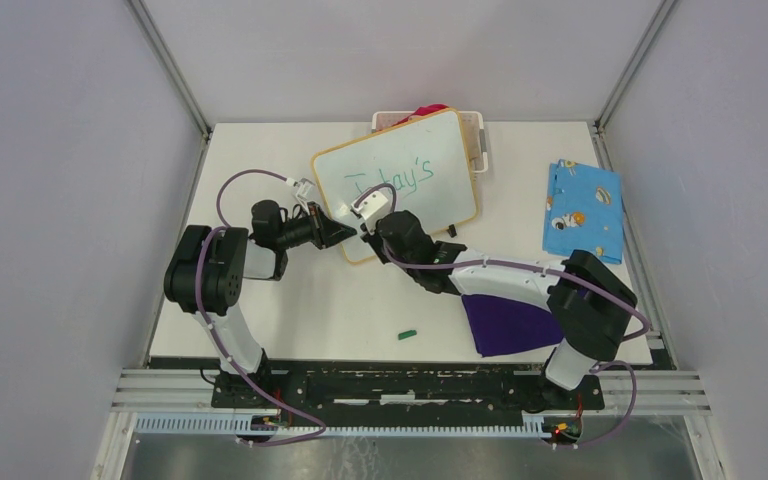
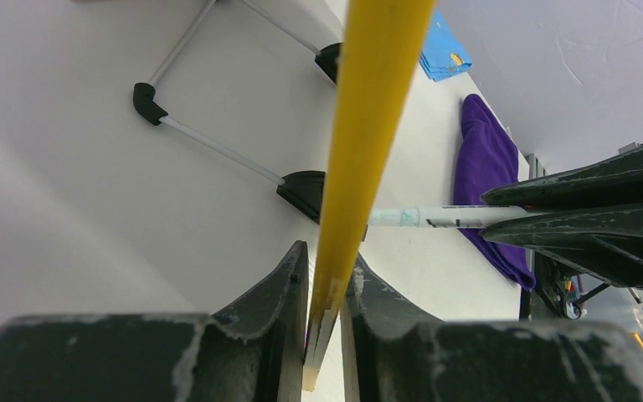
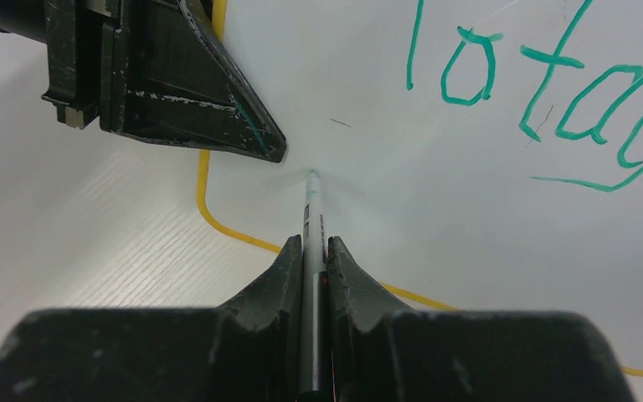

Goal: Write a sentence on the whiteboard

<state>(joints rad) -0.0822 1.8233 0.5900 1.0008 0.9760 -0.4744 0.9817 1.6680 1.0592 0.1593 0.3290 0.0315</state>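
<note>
Top external looking down over the whole table point(image 1: 290, 300) from its near edge, both wrist cameras viewing closely, sharing the near-left corner of the whiteboard point(image 1: 440, 205).

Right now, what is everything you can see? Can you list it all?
board: one, white with orange frame, far middle of the table
writing: one word, green, on the board
marker: one, white, tip at the board's lower left
basket: one, white, behind the board
red thing: one, in the basket, too hidden to name
blue cloth: one, patterned, right side of the table
purple cloth: one, near right, under the right arm
green bit: one, small, maybe a cap, near edge
table: one, white
left tool: black, shut on the board's edge
right tool: black, shut on the marker
</note>
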